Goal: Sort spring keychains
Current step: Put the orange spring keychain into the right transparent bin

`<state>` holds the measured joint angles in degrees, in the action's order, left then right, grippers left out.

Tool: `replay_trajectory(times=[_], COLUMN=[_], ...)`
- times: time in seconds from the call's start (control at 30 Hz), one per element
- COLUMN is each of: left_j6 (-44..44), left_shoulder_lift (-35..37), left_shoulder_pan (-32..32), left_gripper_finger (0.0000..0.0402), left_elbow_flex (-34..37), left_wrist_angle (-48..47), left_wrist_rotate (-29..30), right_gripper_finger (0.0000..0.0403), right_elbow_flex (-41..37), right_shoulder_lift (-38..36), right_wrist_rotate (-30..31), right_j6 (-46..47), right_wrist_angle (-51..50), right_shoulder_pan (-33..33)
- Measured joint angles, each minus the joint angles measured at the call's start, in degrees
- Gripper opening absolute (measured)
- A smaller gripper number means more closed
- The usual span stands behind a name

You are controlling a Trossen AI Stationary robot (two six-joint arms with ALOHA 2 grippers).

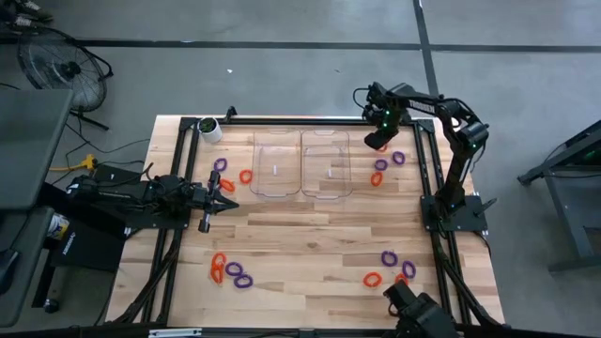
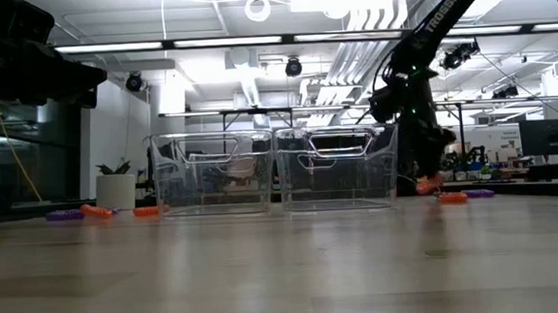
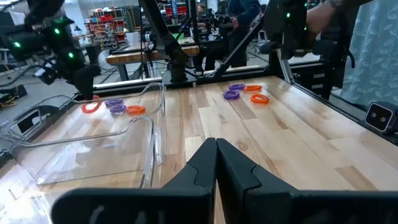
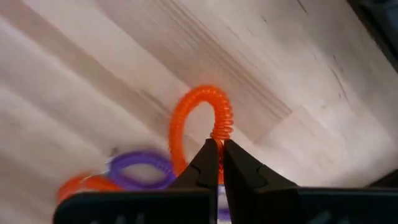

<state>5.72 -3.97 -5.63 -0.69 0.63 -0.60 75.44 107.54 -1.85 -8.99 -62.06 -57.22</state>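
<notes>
Orange keychain (image 4: pixel 199 127) pinched by right gripper (image 4: pixel 217 163), fingers pressed onto one side of the coil, loop standing up off the table (image 1: pixel 310 239). Sits at far right, just right of the two clear trays (image 1: pixel 302 164), amid a small cluster of purple and orange loops (image 1: pixel 387 161). Right gripper (image 1: pixel 377 141) over that spot in high view.

Remaining keychains scattered in groups: far left beside left tray (image 1: pixel 232 174), near left (image 1: pixel 230 270), near right (image 1: pixel 388 268). Both trays look empty as far as visible.

Left gripper (image 1: pixel 225 199) parked at left side of table, fingers pressed together on nothing, pointing toward the trays.

Step in hand, by judgement: pick of first orange loop, grasp just made, sort barely begun. Next move likely calls for: lift clear so neighbouring purple loop does not snag, carry left over a tray rim, release inside. Risk: thin pinch on springy coil, could slip or swing.

Writing: "TROSSEN" readable on right arm (image 2: pixel 440 9) in low view. No other legible labels; green plant in white pot at far left corner.
</notes>
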Motion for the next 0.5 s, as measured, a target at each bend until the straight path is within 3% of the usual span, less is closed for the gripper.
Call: replay_trajectory(times=[0.5], left_j6=[0.0], left_shoulder_lift=[0.0], left_shoulder_pan=[0.0], left_gripper_finger=[0.0001], left_elbow_flex=[0.0], left_wrist_angle=[0.0], left_wrist_rotate=[0.0], right_gripper_finger=[0.0], right_elbow_flex=[21.8], right_shoulder_lift=[-0.3], right_wrist_rotate=[-1.8], right_j6=[2.3], right_wrist_angle=[-14.1], right_shoulder_pan=[11.4])
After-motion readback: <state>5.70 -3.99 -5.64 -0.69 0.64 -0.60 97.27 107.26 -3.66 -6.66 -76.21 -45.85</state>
